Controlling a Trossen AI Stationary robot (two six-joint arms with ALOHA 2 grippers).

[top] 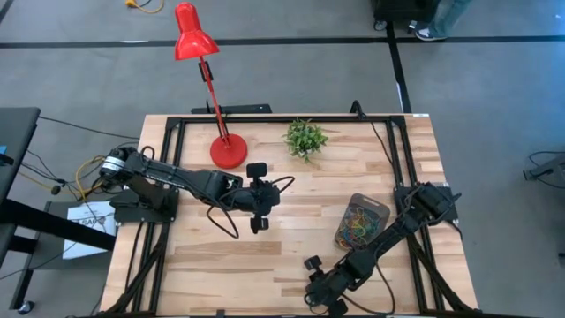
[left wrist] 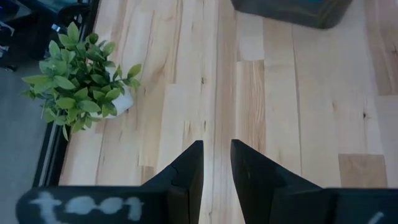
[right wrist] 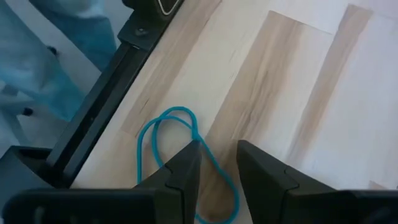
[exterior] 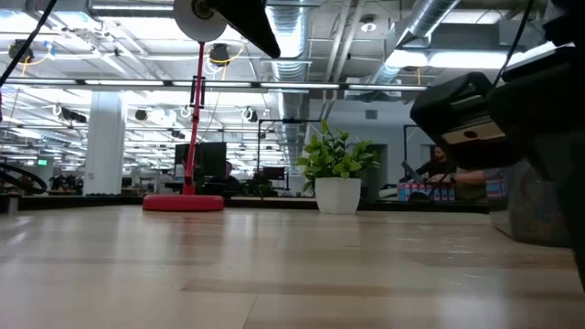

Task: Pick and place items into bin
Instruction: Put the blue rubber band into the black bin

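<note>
Desk (top: 291,203) of pale, butcher-block wood strips, matte and lightly grained, set on a grey floor; the low view looks into a large room with exposed ducts and strip lights. Bin (top: 362,222), dark, translucent and round-cornered, stands at the desk's right, filled with tangled coloured loops (top: 357,226). Left hand (top: 258,225) hovers mid-desk, fingers (left wrist: 189,171) narrowly parted, empty. Right hand (top: 312,264) sits low near the front edge, fingers narrowly apart, over a thin blue-green loop (right wrist: 168,134), apparently not gripping it. Red lamp (top: 212,84) and a small leafy plant (top: 305,139) stand at the rear.
</note>
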